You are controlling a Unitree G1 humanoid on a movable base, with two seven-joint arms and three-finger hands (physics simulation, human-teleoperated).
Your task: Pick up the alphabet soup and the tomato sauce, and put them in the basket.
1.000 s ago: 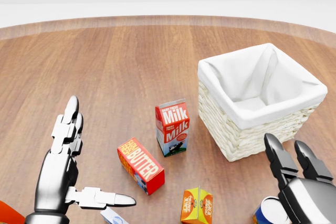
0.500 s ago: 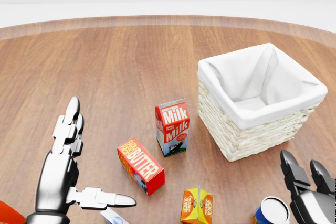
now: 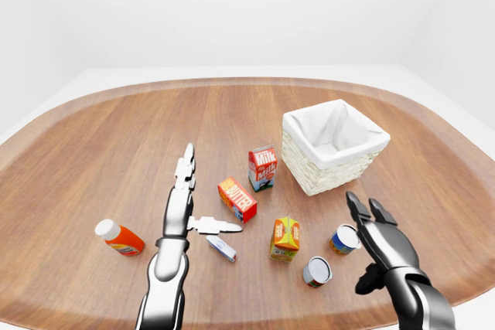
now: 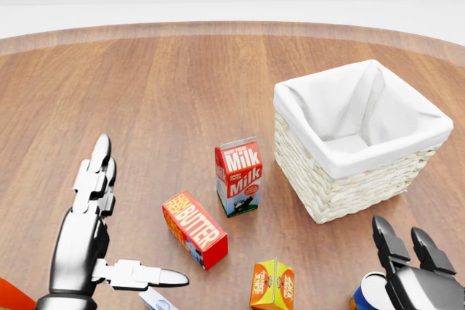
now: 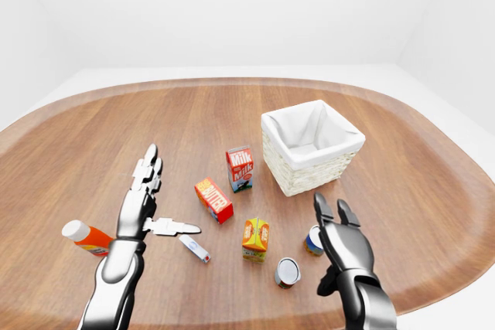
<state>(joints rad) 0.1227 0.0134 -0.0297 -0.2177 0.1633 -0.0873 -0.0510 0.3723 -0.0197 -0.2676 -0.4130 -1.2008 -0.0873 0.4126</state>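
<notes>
At the lower right of the left-eye view, the right robot hand (image 3: 377, 231) hangs with fingers spread, just beside the upright alphabet soup (image 3: 343, 239). The tomato sauce (image 3: 316, 271) lies on the bench (image 3: 116, 137) nearby. The left robot hand (image 3: 188, 205) is also spread. The basket (image 3: 334, 147) holds neither can.

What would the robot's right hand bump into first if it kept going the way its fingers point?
Probably the basket. The right hand points up the left-eye view, roughly toward its wicker side, with bare table between. The blue can sits just left of the fingers, likely missed, though depth is unclear.
</notes>
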